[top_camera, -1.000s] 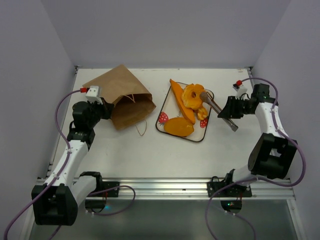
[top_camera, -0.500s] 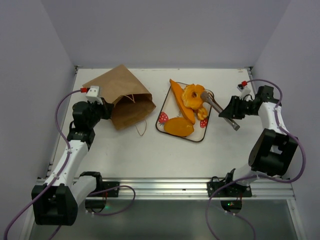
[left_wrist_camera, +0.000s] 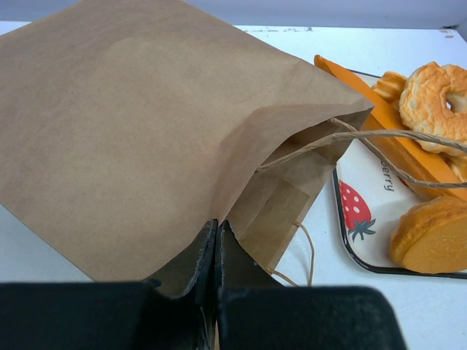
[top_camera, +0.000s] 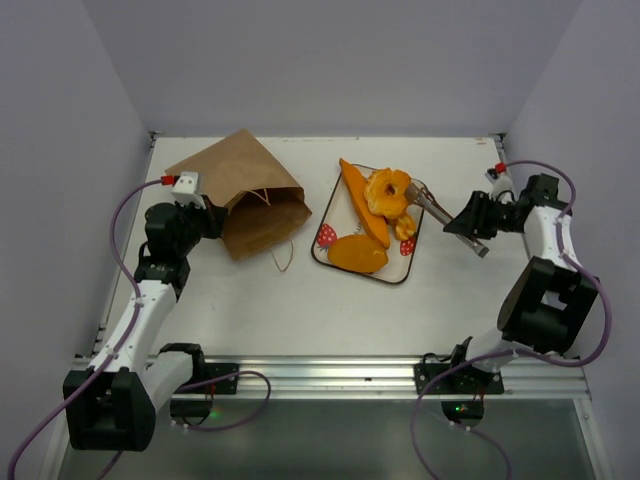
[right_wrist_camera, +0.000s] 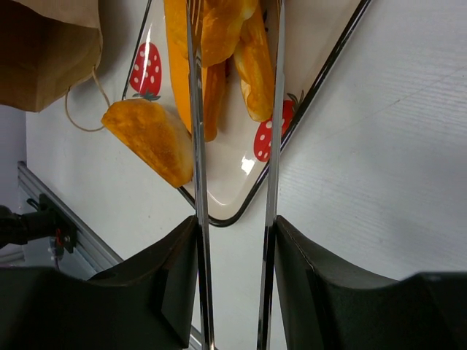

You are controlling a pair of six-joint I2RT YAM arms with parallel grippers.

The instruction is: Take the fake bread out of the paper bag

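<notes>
My right gripper (top_camera: 420, 195) is holding metal tongs: their two long arms stand apart above the far right corner of the tray (top_camera: 320, 262), beside the ring-shaped piece (top_camera: 388, 190). The fake bread I can see lies on this tray: the ring leans on the baguette (top_camera: 356, 192) and the oval loaf (top_camera: 357, 254) is at the near edge.

To do this step well, I think I should part the tongs a little more and draw back along their own line, so that no tip drags the ring. My right forearm comes in low from the right side, with the wrist pointing left.

My left gripper (left_wrist_camera: 217, 237) is clenched on the near edge of the paper bag (left_wrist_camera: 131, 124), which it holds up at the mouth. I cannot see inside the bag.
</notes>
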